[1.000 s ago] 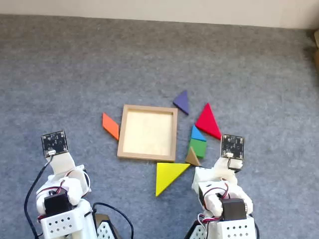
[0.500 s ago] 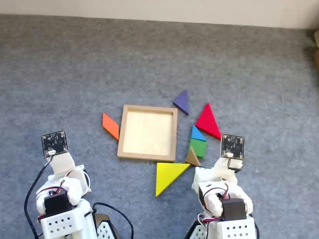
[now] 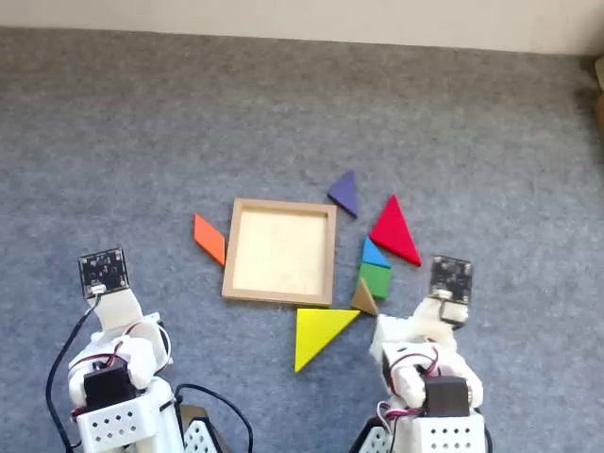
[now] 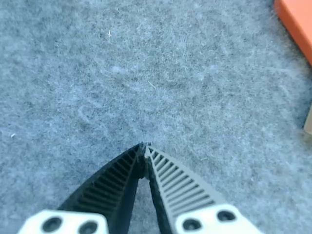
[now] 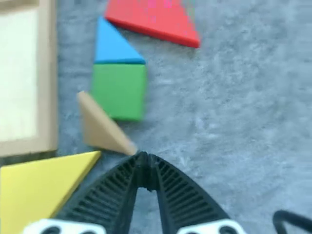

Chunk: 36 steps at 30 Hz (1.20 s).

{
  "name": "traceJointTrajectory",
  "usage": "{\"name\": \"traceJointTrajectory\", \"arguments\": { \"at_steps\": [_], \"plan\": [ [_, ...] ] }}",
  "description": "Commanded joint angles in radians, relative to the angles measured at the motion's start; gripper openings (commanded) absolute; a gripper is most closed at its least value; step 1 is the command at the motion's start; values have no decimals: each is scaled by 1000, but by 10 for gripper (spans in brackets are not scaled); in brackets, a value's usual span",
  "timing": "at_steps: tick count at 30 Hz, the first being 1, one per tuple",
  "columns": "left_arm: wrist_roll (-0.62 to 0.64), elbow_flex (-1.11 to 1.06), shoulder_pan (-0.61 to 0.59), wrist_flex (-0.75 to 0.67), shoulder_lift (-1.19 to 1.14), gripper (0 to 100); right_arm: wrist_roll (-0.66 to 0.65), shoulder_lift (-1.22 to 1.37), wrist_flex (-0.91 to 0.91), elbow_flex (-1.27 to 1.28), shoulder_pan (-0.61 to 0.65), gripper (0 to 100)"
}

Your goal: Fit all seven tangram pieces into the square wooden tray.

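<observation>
Right arm (image 3: pixel 425 351) shifted rightward; right end effector (image 5: pixel 145 157) closed near tan triangle (image 5: pixel 100 127).

1. The tray (image 3: pixel 280 203) lies mid-bench (image 3: pixel 142 123).
2. Parallelogram (image 3: pixel 209 238): just beside it at 9 o'clock.
3. Medium triangle (image 3: pixel 345 194): near the tray's corner at 1 o'clock.
4. Far small triangle (image 3: pixel 374 255), square (image 3: pixel 374 279) and near small triangle (image 3: pixel 363 299): a touching column at 3 to 4 o'clock.
5. Outer big triangle (image 3: pixel 394 232): beyond that column, at 2 o'clock of the square.
6. Near big triangle (image 3: pixel 316 333): against the tray at 5 o'clock.
</observation>
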<state>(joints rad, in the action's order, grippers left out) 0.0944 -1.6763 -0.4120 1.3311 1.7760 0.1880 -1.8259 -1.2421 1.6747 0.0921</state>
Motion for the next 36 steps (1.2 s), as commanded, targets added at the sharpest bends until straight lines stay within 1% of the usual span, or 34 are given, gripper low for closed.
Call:
{"name": "traceJointTrajectory", "arguments": {
  "at_steps": [1, 5, 17, 21, 24, 27, 30, 32, 35, 36],
  "plan": [
    [-6, -21, -18, 6, 33, 6, -12, -12, -7, -54, -114, 5],
    [-6, -21, -18, 9, 50, 6, -12, -10, -7, -130, -139, 5],
    [-6, -21, -18, 9, 51, 6, -12, -7, -8, -377, -133, 5],
    [-6, -19, -18, 8, 51, 6, -12, 21, -13, -461, -93, 5],
    [-6, -19, -19, 9, 53, 6, -12, 137, -67, -584, -47, 5],
    [-6, -19, -19, 9, 54, 6, -12, 325, -139, -743, -21, 5],
    [-6, -19, -27, 9, 56, 6, -12, 518, -170, -875, -7, 5],
    [-6, -19, -81, 9, 58, 6, -12, 630, -168, -941, 10, 5],
    [-6, -19, -199, 9, 58, 6, -18, 777, -163, -1007, 45, 5],
    [-6, -19, -232, 9, 58, 6, -41, 822, -162, -1020, 56, 5]
  ]
}}
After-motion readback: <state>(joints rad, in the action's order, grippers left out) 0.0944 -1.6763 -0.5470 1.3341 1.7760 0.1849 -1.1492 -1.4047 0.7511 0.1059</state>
